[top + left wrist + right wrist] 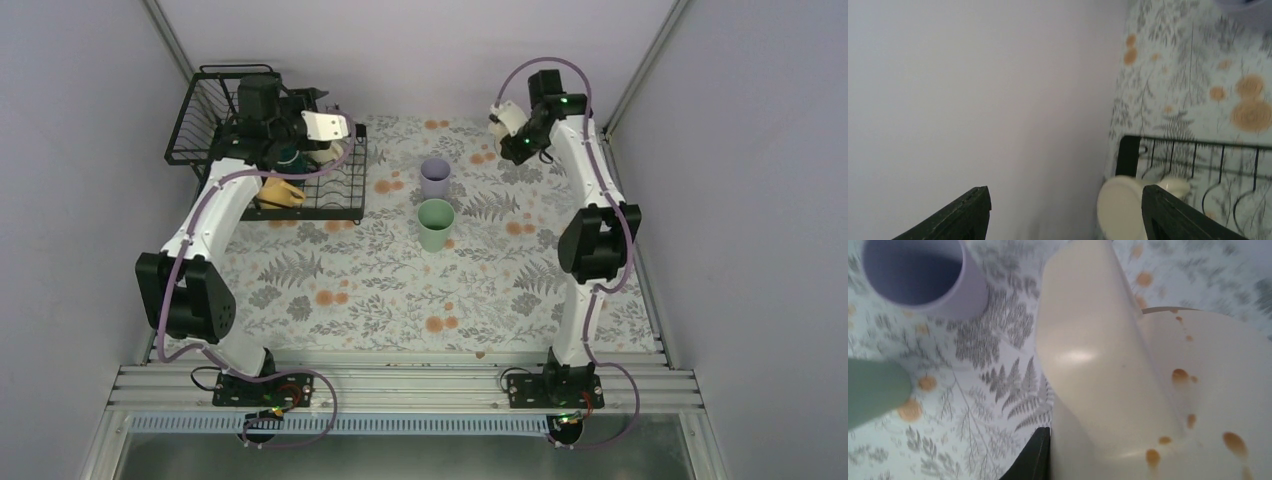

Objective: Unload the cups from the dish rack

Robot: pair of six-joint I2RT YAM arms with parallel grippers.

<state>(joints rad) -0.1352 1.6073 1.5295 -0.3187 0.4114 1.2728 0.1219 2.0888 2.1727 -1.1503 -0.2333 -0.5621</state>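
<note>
The black wire dish rack (215, 140) stands at the far left. On its tray are a dark teal mug (290, 156), a cream mug (326, 156) and a yellow mug (283, 192). My left gripper (305, 140) hovers over the rack, open and empty. In the left wrist view the cream mug (1120, 210) lies just inside the right finger (1173, 215). My right gripper (503, 122) is raised at the far right. It is shut on a cream mug with orange speckles (1128, 390), one finger (1035, 457) pressed against it. A lavender tumbler (435, 177) and a mint-green tumbler (436, 224) stand upright mid-table.
The floral table mat (400, 290) covers the table. Grey walls close in at the left, back and right. The rack's raised basket tier (205, 110) sits against the back-left corner. The rack's wire edge (1198, 150) shows in the left wrist view.
</note>
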